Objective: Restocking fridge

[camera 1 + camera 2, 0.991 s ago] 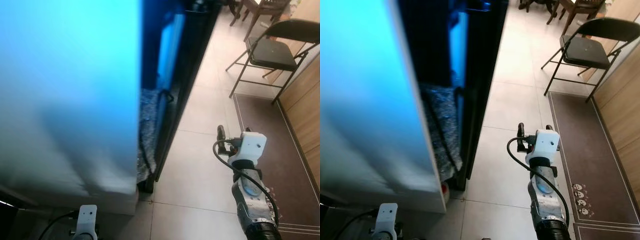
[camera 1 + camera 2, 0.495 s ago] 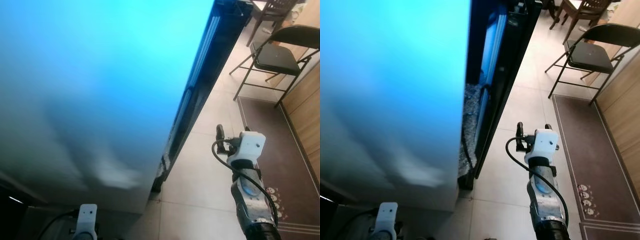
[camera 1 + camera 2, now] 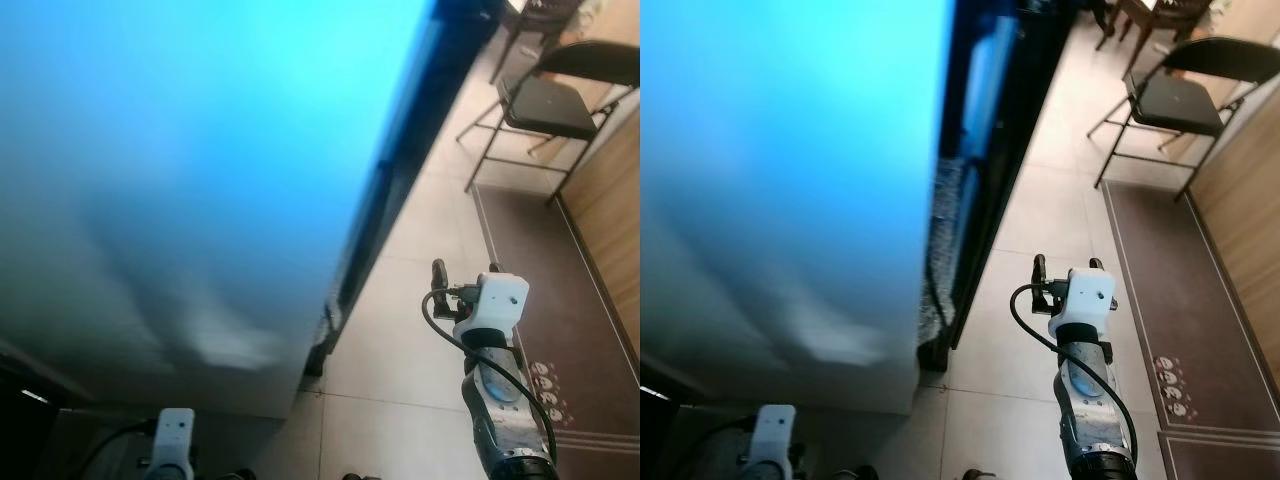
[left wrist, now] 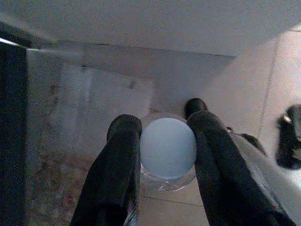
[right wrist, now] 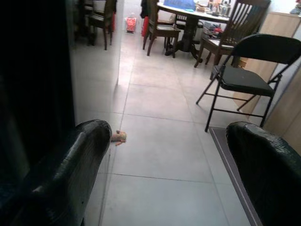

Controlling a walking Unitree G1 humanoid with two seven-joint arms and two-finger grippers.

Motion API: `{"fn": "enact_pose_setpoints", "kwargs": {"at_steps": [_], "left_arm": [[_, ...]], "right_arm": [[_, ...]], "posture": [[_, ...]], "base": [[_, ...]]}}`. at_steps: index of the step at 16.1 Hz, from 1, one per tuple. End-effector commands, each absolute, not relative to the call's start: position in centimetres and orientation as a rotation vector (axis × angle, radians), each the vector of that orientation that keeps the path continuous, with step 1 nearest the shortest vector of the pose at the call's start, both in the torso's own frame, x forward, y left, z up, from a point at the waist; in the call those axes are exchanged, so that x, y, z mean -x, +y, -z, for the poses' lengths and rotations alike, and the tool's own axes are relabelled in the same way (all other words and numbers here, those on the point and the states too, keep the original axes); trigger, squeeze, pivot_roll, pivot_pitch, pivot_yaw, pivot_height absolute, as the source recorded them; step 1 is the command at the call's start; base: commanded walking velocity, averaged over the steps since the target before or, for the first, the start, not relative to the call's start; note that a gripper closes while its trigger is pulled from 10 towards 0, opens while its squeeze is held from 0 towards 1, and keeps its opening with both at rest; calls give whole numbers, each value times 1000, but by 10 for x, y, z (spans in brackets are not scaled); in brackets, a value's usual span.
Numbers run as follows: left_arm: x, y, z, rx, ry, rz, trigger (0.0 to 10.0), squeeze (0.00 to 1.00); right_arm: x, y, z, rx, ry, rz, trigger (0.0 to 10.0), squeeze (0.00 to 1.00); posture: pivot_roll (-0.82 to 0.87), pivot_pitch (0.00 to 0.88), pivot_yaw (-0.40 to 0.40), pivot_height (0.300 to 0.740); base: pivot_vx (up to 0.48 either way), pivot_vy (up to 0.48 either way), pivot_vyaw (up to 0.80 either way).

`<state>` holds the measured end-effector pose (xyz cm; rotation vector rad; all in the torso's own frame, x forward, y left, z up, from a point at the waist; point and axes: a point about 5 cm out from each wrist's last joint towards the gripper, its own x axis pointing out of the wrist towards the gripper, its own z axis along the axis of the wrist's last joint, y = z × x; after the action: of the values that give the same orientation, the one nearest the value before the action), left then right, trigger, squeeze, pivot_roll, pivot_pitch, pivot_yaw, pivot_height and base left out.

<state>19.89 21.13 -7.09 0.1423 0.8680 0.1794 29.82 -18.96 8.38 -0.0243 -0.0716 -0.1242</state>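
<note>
- The left gripper (image 4: pixel 162 155) pinches a clear bottle with a pale round cap (image 4: pixel 168 147) between its two black fingers (image 4: pixel 120 165), one pressed on each side of the cap; it hangs low, close before the bottom of the fridge, above the tiled floor (image 4: pixel 277 75).
- In the head views the left wrist's white housing (image 3: pixel 174 432) sits at the lower edge, just under the glowing blue fridge door (image 3: pixel 190 170).
- Past the door's right edge, the dark fridge body (image 3: pixel 985 150) runs back along the floor.
- The right gripper (image 5: pixel 169 155) is spread wide with nothing between its fingers (image 5: pixel 80 155), held out over the tiles beside the fridge's dark side.
- Farther right stand a black folding chair (image 3: pixel 545 100) at the far end of a brown mat (image 3: pixel 540 270), and a wooden wall (image 3: pixel 610 190) along the mat's right edge.
</note>
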Motion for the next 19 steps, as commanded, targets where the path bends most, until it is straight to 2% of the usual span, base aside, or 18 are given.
{"fn": "enact_pose_setpoints", "kwargs": {"at_steps": [1, 5, 13, 19], "left_arm": [[-192, 212, 75, -150, 897, -187, 10000, 0], [-195, 209, 74, -150, 891, -183, 10000, 0], [-193, 211, 74, -161, 893, -175, 10000, 0], [-197, 208, 73, -164, 881, -170, 10000, 0]], "right_arm": [[-296, -197, -85, 30, -71, 150, 10000, 0], [-297, -196, -85, 29, -69, 148, 10000, 0], [-301, -197, -86, 27, -60, 124, 10000, 0], [-335, -197, -112, -7, -85, -22, 10000, 0]], "posture": [[-116, 150, -102, 740], [-117, 154, -102, 740], [-119, 160, -100, 740], [-133, 160, -90, 740]], "base": [[0, 266, 0], [0, 284, 0], [0, 0, 0], [0, 0, 0]]}}
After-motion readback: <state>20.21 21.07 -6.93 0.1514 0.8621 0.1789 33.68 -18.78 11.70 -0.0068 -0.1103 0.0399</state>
